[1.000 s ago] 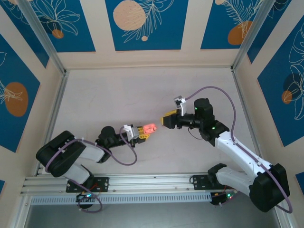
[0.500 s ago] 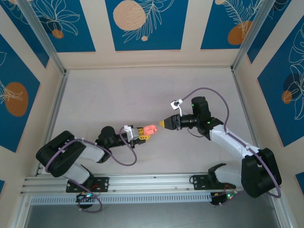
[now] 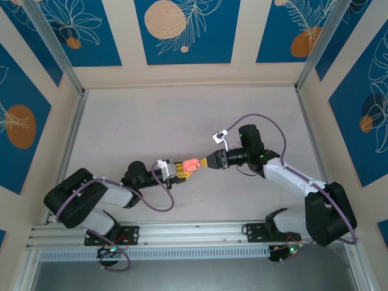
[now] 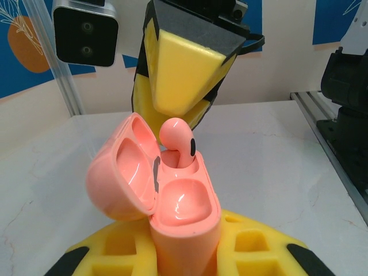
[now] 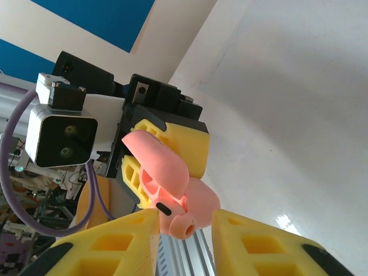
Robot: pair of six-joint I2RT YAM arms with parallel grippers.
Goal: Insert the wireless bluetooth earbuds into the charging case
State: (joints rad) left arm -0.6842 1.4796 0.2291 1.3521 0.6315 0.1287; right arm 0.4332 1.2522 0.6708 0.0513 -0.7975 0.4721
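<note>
The salmon-pink, round-cornered plastic charging case point(image 4: 184, 218) stands upright over the pale marbled table point(image 3: 151, 121), near its front middle. It is clamped at its base between the yellow fingers of the left gripper point(image 3: 183, 169). Its hinged lid point(image 4: 118, 178) hangs open to one side, glossy inside with two moulded hollows. One small pale-pink earbud point(image 4: 177, 138), with a dark oval patch on its stem, stands stem-down in the farther socket, its rounded head above the rim. The nearer socket lies open and shiny. The right gripper point(image 5: 185, 217) meets the case head-on, its yellow wedge-shaped fingers set at a narrow gap on either side of the bud; whether they actually press it I cannot tell from these angles. Beside that gripper sits its grey two-lens camera box point(image 4: 85, 31), and a purple cable point(image 3: 267, 115) loops over the right arm. Blue wall panels point(image 3: 185, 30) with orange discs and white leaf outlines ring the table
</note>
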